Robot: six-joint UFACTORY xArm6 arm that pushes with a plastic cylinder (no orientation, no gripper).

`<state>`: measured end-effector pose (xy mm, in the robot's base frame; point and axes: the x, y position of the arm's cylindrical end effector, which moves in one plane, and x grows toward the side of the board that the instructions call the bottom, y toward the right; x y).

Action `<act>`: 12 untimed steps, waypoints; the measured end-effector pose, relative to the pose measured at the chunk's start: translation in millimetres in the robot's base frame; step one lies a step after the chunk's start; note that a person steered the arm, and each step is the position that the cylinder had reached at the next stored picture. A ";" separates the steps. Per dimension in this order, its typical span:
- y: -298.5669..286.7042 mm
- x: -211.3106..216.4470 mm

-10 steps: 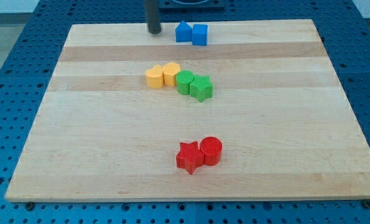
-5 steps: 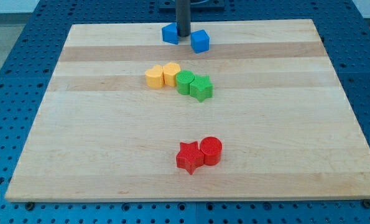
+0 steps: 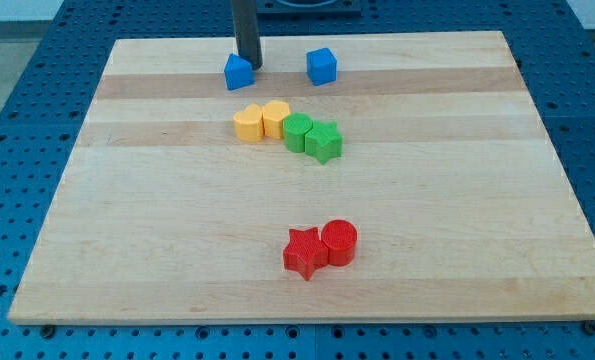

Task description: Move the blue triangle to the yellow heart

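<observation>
The desk (image 3: 177,220) is pale, smooth, matt wood with visible grain, while the blue triangle (image 3: 238,72) and yellow heart (image 3: 275,118) look like smooth matt plastic.

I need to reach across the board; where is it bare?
Bare: the view's left and right sides, and the band between the green blocks and red blocks. Crowded: the top, with my tip beside the blue triangle, above the yellow blocks.
</observation>
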<state>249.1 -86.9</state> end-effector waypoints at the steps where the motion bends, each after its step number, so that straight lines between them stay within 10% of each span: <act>1: -8.9 -6.7; 5: -50.5 73.0; 12: 6.9 64.4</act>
